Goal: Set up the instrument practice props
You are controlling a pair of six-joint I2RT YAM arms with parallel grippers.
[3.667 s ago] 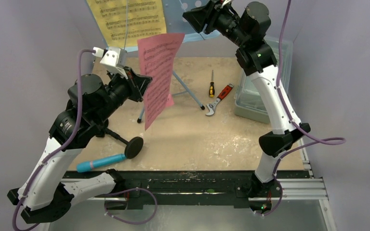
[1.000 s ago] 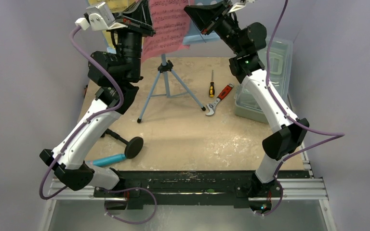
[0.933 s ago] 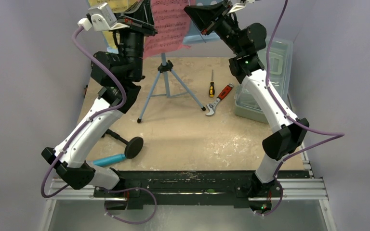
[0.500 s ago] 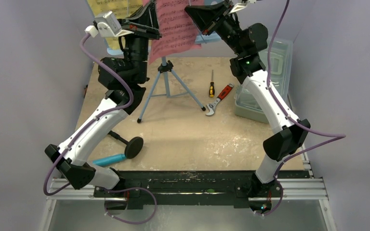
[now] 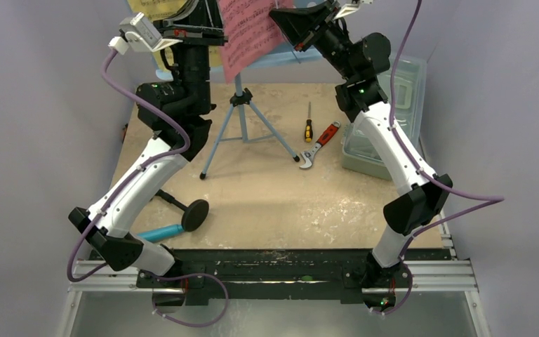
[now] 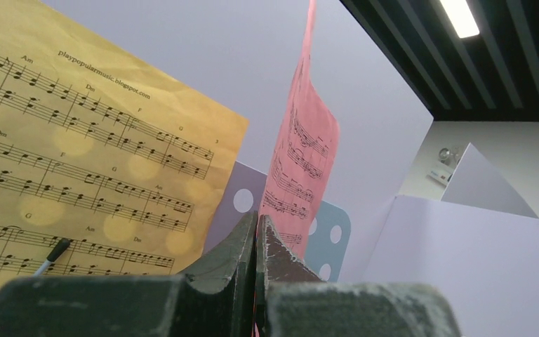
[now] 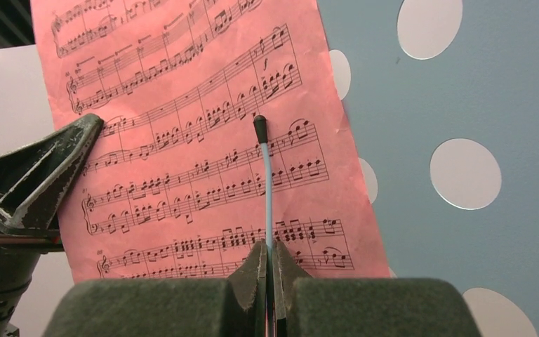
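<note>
The light blue music stand (image 5: 241, 119) stands on its tripod legs at the back of the table. My left gripper (image 5: 214, 28) is shut on the edge of the pink page (image 5: 249, 31) and holds it up against the stand's perforated desk (image 7: 463, 105). In the left wrist view the gripper (image 6: 256, 228) pinches the pink page (image 6: 302, 161) beside the yellow page (image 6: 77, 161). My right gripper (image 7: 267, 253) is shut on the stand's thin blue page-holder wire (image 7: 267, 182), which lies over the pink page (image 7: 196, 140). The cyan microphone (image 5: 160, 233) and the black mic stand (image 5: 195, 213) lie at the front left.
A screwdriver (image 5: 308, 126) and a red-handled wrench (image 5: 321, 144) lie right of the tripod. A clear lidded box (image 5: 386, 119) stands at the right edge under my right arm. Grey walls enclose the table on three sides.
My left arm has raised the pink page from beside the tripod up to the stand's desk, then shifted it slightly right. My right gripper has barely moved.
</note>
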